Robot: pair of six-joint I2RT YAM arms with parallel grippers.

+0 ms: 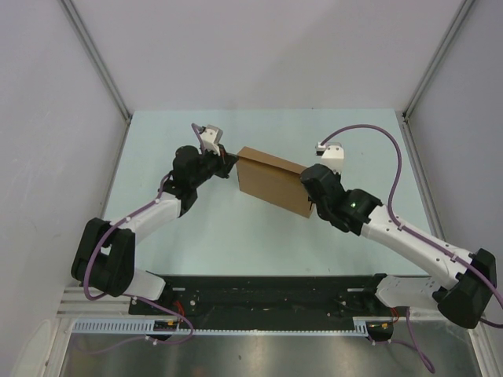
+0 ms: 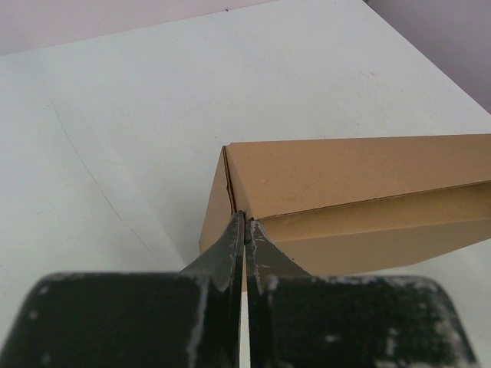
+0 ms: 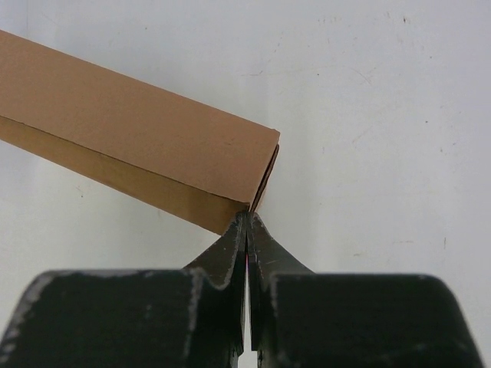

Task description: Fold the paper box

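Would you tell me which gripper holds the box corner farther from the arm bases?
The left gripper; the right gripper pinches the nearer corner of the paper box.

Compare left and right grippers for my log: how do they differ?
The left gripper touches the paper box at its left end, the right gripper at its right end. Seen from the left gripper the box runs rightward; from the right gripper, leftward. Both are shut, tips at a corner.

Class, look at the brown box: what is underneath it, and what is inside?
Around the paper box only the pale table shows; the patch beneath it is covered. The box is closed, so its inside cannot be seen.
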